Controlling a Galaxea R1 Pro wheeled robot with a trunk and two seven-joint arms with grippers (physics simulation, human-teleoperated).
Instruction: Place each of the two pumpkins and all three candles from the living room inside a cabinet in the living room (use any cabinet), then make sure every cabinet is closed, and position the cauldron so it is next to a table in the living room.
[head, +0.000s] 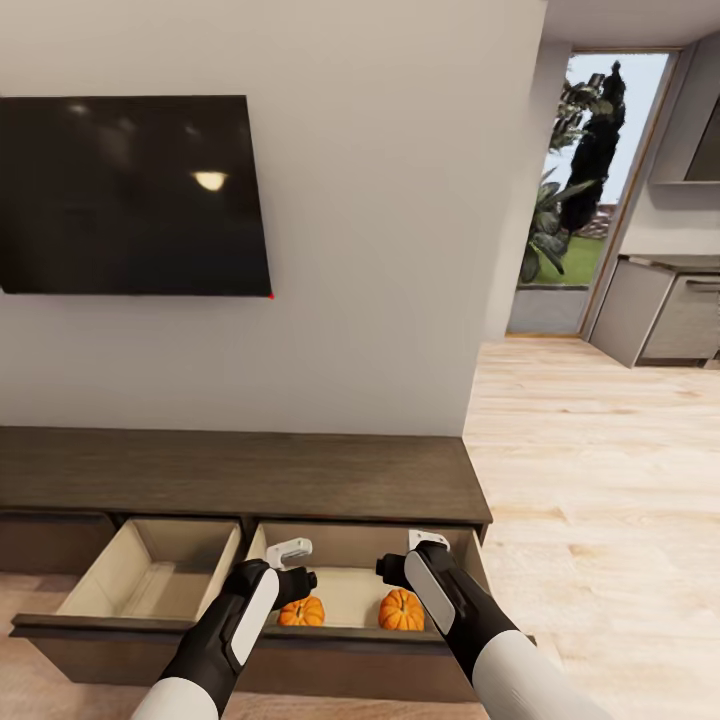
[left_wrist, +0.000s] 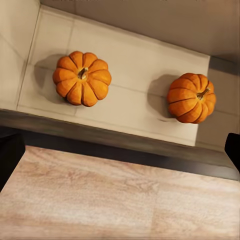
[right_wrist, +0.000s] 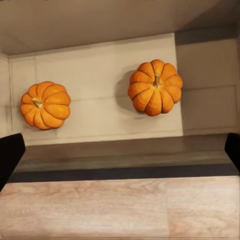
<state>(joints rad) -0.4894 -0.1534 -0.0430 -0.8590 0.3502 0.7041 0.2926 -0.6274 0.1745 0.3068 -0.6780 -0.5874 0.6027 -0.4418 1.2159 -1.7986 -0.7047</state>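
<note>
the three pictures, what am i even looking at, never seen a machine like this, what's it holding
A simulated two-armed robot. The big picture looks down from its head: the left claw and right claw hang over a dark wooden cabinet under a wall TV. Two drawers are open; the right one contains two pumpkins. The small pictures come from cameras on each wrist, looking down at those pumpkins. Both claws are open, holding nothing.

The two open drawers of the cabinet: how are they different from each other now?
The left drawer holds nothing that I can see, while the right drawer holds both pumpkins. Both claws, left and right, hang above the right drawer, none above the left. Shared: both are pulled out, pale beige inside, with dark-brown fronts.
</note>
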